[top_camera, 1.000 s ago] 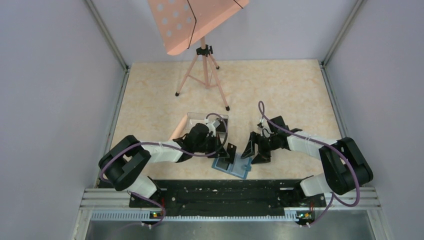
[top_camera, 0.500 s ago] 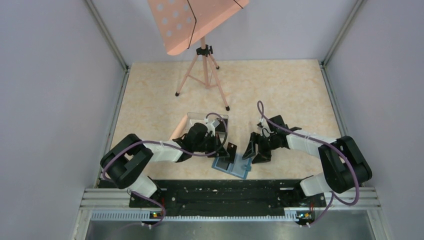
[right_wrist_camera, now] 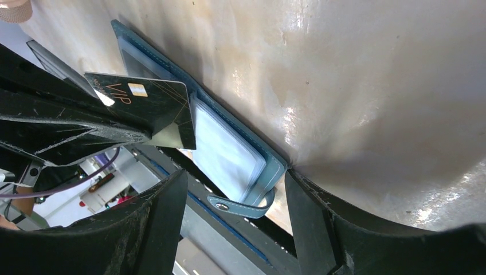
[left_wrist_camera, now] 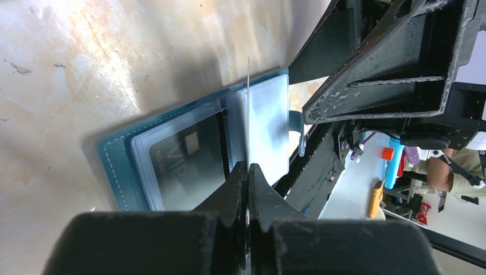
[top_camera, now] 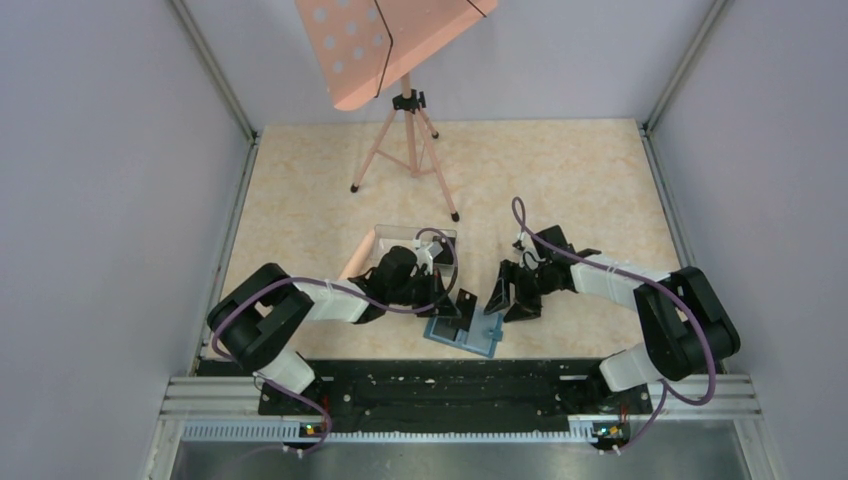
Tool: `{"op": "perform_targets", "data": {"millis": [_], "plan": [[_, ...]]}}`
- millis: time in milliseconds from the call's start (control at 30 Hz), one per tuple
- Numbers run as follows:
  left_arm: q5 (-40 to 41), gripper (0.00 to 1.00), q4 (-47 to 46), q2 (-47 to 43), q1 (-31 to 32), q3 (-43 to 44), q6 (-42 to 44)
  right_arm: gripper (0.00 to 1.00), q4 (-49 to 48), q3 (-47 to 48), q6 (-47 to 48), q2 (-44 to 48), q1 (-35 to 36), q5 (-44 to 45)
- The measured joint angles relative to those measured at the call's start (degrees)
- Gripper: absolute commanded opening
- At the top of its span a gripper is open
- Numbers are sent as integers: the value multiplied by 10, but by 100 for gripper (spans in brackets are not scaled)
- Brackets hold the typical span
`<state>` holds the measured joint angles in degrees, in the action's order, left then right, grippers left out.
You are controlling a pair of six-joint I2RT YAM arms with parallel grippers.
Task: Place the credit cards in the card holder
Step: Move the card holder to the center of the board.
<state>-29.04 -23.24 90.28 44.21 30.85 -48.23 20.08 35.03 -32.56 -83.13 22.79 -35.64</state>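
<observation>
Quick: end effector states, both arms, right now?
Left end effector: closed on a black credit card, held over the open card holder.
Right end effector: open, holding nothing, fingers astride the card holder's edge.

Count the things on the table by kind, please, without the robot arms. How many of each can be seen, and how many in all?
Black cards: 3 (one in the left gripper, one in a wallet pocket, one in the clear box)
Teal wallet: 1
Clear box: 1
Pink music stand: 1
Peach-coloured rod: 1
Total: 7
</observation>
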Motion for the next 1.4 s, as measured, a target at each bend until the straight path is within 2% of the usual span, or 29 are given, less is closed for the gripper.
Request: {"op": "perform_targets", "data": {"millis": [533,767,900,1067,1400], "plan": [[-30,0,-41,6,0,0,-57,64,0,0,5,0,0,-1],[-6,0,12,5,0,3,-69,61,0,-1,5,0,0,0],[18,0,56,-9,-3,5,-59,64,2,-1,8,0,0,6],[30,0,67,-15,-12,5,-55,68,16,-1,16,18,0,25],[36,0,75,-15,-16,5,-49,70,15,-16,-1,30,6,16]]}}
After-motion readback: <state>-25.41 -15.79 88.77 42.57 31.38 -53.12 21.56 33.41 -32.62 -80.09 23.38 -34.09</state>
